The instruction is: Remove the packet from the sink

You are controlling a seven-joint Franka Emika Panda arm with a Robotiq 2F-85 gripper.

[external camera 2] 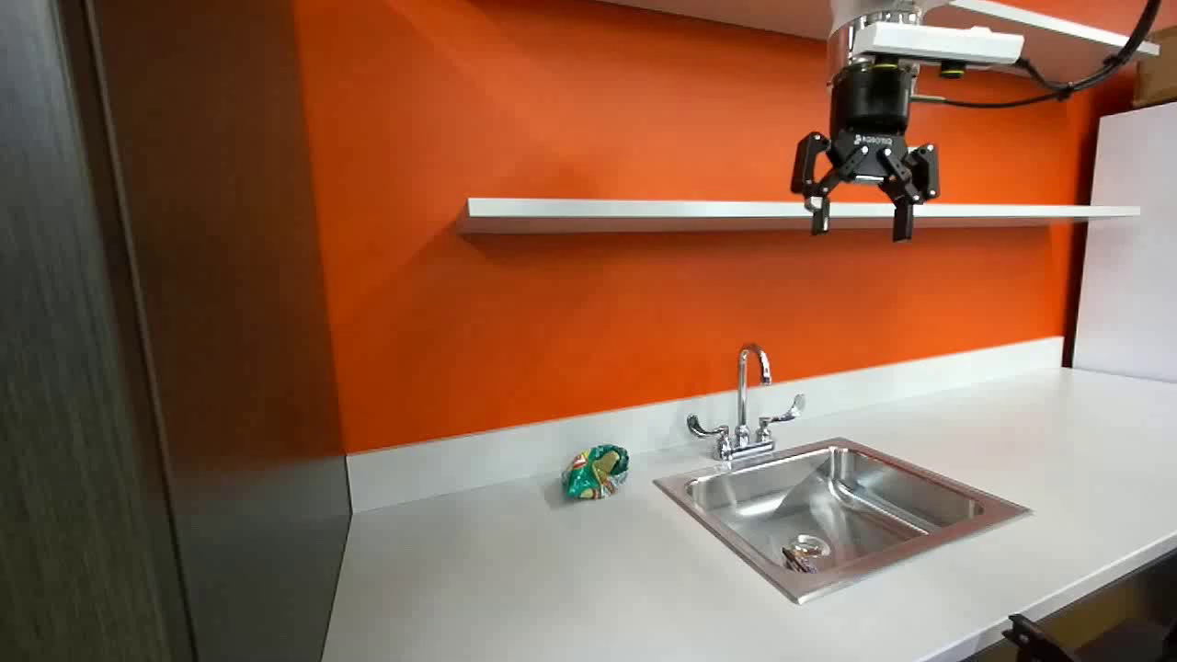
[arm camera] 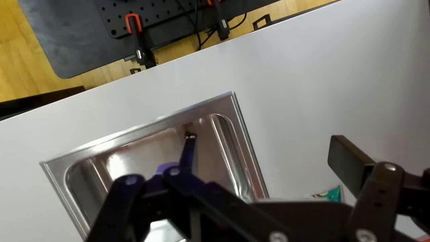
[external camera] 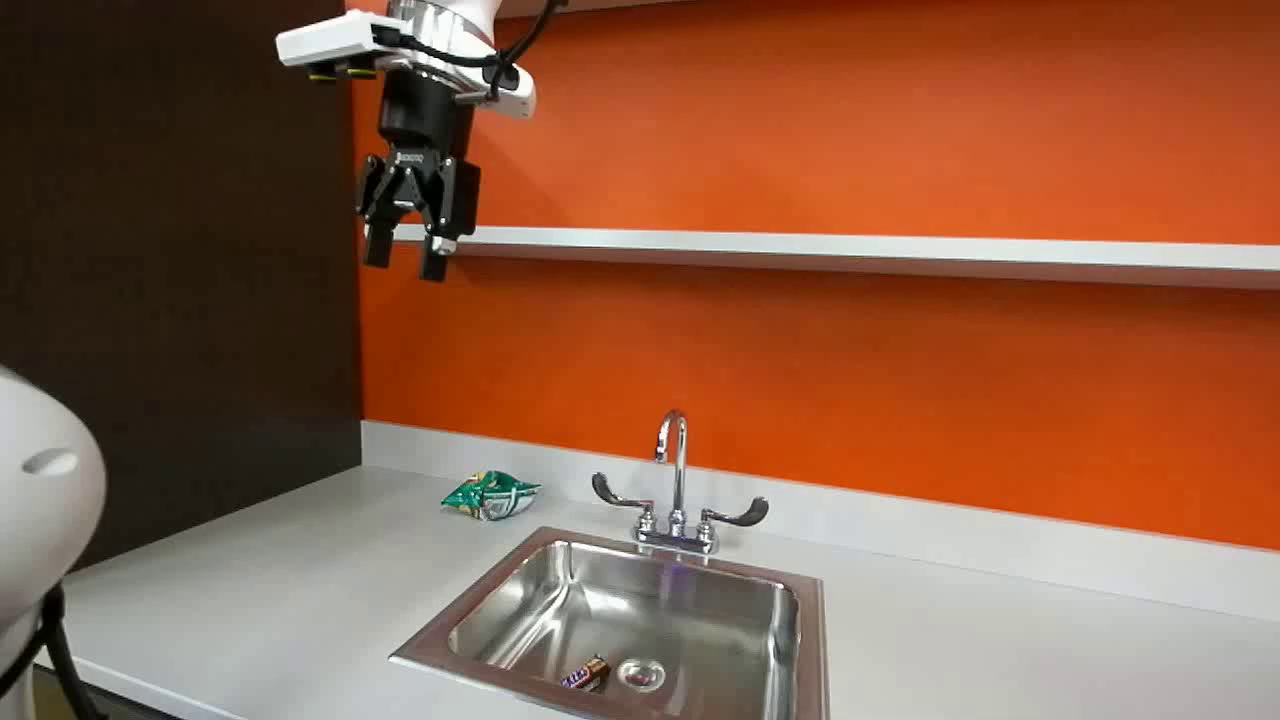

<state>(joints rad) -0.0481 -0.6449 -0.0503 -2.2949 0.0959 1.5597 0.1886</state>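
Packet point(external camera: 587, 674) lies on the bottom of the sink point(external camera: 670, 600), just beside the drain point(external camera: 641, 675); cannot tell whether the two touch. End effector point(external camera 2: 862, 230) hangs high above the bench point(external camera: 330, 560), fingers point(external camera 2: 903, 223) spread, nothing between them, well apart from the packet. Removal not begun, by my reading; the descent seems the next step. Main worry: clearance. Packet sits near the side of the sink away from the tap point(external camera 2: 743, 405), so a slightly misplaced descent could land a finger on the rim point(external camera 2: 919, 545) instead of inside. Bottom is shiny steel, likely slick: an off-centre squeeze would probably push the packet over the drain or against the side, where fingers get little room. Packet looks low, so tips must come close to the steel; pressing too deep could jam them. Wrist view helps little: one finger crosses the stretch near the packet, so I cannot surely make it out there; aiming by that view alone invites a miss. Green bag point(external camera 2: 588, 476) on the bench, apart from the sink, is the wrong target if the two get confused.
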